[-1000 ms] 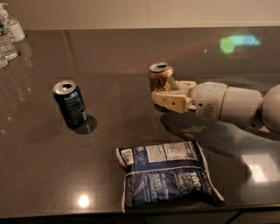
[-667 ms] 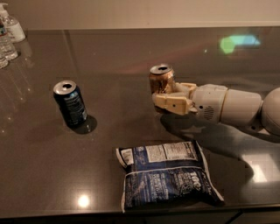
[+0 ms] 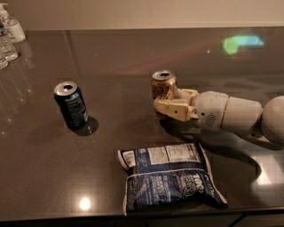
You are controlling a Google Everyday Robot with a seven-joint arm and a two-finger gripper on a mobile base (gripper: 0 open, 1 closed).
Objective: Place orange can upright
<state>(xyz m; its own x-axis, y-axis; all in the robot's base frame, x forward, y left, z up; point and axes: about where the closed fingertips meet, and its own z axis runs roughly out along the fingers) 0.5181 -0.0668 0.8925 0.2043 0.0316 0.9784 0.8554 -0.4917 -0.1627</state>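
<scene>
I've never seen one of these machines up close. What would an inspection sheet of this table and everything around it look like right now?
Surface: dark glossy table, with bright light reflections.
Job's things: orange can, upright with its opening on top, right of centre; its base is hidden.
Clutter: blue can upright at the left; blue snack bag lying flat near the front edge; clear bottles at the far left corner.
Grippers: gripper reaching in from the right, closed around the orange can's lower half.
Cables: nothing seen.
Surroundings: pale wall behind the table.
</scene>
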